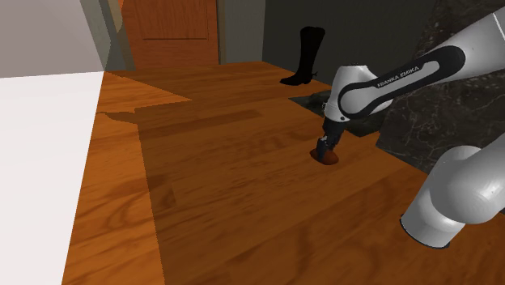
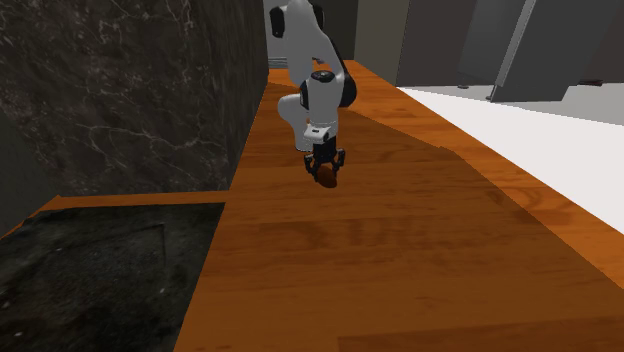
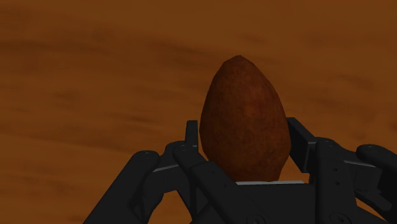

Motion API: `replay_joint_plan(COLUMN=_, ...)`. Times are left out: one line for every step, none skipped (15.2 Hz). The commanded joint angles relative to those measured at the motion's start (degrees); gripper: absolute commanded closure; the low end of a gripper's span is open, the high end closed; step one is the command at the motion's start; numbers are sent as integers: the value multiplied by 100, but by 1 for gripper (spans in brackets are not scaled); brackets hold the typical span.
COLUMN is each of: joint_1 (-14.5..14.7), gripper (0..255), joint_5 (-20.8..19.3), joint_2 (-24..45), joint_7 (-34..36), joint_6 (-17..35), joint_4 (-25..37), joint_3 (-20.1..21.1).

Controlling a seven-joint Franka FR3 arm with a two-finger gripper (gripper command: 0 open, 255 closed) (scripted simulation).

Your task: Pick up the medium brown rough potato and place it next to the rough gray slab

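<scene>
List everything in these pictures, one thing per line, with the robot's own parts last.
potato: one, rough brown, clasped between the gripper's fingers, low over the floor
boot: one, black, upright on the floor beyond the arm in the shoulder view
slab: one, dark grey, flat on the floor at the second exterior view's lower left
marbled wall: one, dark grey with pale veins, behind the slab
door: one, brown wood, at the shoulder view's top
floor: one, orange-brown wood planks
white surface: one, along the shoulder view's left
arm: one, white with dark joints
gripper: one, black, shut on the potato
</scene>
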Motion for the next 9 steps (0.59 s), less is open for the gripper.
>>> replay_joint_plan(joint_1=-8, gripper=255, joint_5=-7, joint_2=-123, joint_7=18, joint_6=-198, joint_4=72, joint_3=18)
replay_joint_plan(joint_1=-11, gripper=255, joint_5=-10, joint_2=-182, joint_7=25, joint_6=-298, joint_4=114, joint_3=27)
replay_joint_plan(joint_1=-14, gripper=255, joint_5=-12, joint_2=-238, joint_7=33, joint_6=-397, joint_4=157, joint_3=35)
replay_joint_plan(joint_1=-17, gripper=255, joint_5=-14, joint_2=-292, joint_7=40, joint_6=-495, joint_4=202, joint_3=43)
replay_joint_plan(joint_1=-19, gripper=255, joint_5=-15, joint_2=-344, joint_7=46, joint_6=-592, joint_4=248, joint_3=52)
replay_joint_plan(joint_1=-21, gripper=255, joint_5=-16, joint_2=-393, joint_7=52, joint_6=-689, joint_4=295, joint_3=60)
replay_joint_plan(joint_1=-23, gripper=255, joint_5=-16, joint_2=-441, joint_7=58, joint_6=-784, joint_4=343, joint_3=68)
replay_joint_plan(joint_1=-24, gripper=255, joint_5=-16, joint_2=-486, joint_7=64, joint_6=-879, joint_4=393, joint_3=75)
replay_joint_plan(joint_1=-26, gripper=255, joint_5=-16, joint_2=-529, joint_7=70, joint_6=-973, joint_4=444, joint_3=83)
